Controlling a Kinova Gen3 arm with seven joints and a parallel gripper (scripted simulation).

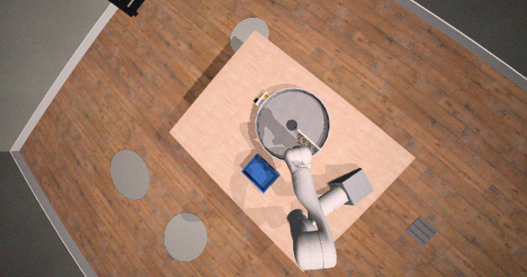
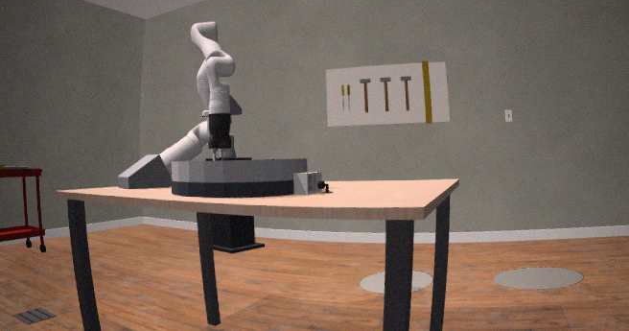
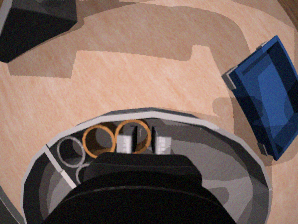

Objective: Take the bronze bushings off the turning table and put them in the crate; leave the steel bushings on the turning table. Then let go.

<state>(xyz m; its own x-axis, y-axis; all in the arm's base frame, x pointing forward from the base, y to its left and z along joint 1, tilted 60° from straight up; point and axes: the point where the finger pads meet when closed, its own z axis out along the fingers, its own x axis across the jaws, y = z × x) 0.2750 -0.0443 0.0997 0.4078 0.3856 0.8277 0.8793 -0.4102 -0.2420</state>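
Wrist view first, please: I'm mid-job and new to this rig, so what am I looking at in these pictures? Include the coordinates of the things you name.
The machine is one jointed arm (image 1: pixel 304 186) (image 2: pixel 221 67) ending in a two-finger gripper (image 2: pixel 219 158) (image 3: pixel 144 135). The top picture looks down; the exterior one looks across the table (image 1: pixel 217 112) (image 2: pixel 384 194) (image 3: pixel 150 80) from its side; the wrist one looks past the gripper.

On the table are a round turning table (image 1: pixel 309 104) (image 2: pixel 240 170) (image 3: pixel 220 160) and a blue crate (image 1: pixel 252 182) (image 3: pixel 248 116). The wrist view shows two bronze bushings (image 1: pixel 300 140) (image 3: pixel 99 126) and steel ones (image 3: pixel 70 138) on the turning table.

The fingers stand apart around one wall of the nearer bronze bushing, apparently not gripping it.
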